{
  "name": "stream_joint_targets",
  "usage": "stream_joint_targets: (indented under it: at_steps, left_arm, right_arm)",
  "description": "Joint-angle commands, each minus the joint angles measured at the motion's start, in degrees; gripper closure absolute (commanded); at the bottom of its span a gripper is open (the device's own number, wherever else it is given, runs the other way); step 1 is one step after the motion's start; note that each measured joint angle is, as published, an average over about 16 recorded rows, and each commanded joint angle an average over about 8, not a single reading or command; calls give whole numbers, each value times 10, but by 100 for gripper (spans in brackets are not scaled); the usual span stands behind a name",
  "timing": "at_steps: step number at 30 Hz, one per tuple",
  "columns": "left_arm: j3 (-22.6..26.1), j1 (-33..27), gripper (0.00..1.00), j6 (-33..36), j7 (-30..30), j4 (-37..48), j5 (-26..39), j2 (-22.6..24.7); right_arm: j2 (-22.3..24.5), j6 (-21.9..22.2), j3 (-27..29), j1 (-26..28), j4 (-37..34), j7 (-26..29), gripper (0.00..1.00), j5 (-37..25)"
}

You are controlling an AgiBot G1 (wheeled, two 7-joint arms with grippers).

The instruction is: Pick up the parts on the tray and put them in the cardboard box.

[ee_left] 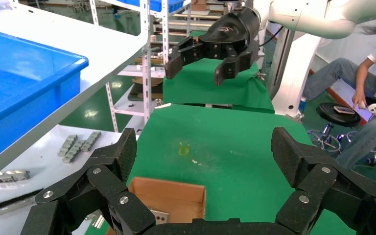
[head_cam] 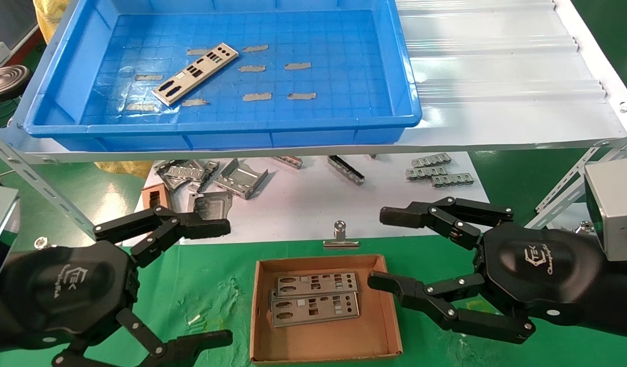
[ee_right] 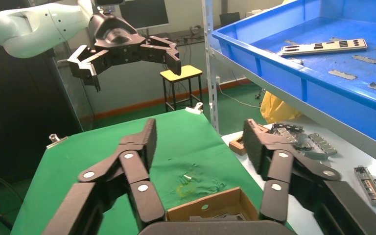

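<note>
Since both the left gripper (head_cam: 219, 280) and right gripper (head_cam: 377, 250) are released and hold nothing, one should reach toward 11 o'clock, come down flat on the last part (head_cam: 196, 74) in the tray (head_cam: 405, 76), then carry it to the cardboard box (head_cam: 390, 316)

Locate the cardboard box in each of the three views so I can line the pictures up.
Head view: the cardboard box sits low in the centre on the green mat, between the two grippers, with parts inside.
Left wrist view: one corner of it shows low down, between that gripper's fingers.
Right wrist view: its rim shows at the bottom, between the fingers.
Shared landmark: the blue tray on the white shelf.
</note>
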Motion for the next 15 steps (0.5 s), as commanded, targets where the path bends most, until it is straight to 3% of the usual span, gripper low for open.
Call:
stream_joint_targets:
  at_steps: [1, 15]
  left_arm:
    - [0, 0, 0, 0, 0, 0, 0, 0]
    - [0, 0, 0, 0, 0, 0, 0, 0]
  right_arm:
    - [0, 0, 0, 0, 0, 0, 100, 0]
    - [0, 0, 0, 0, 0, 0, 100, 0]
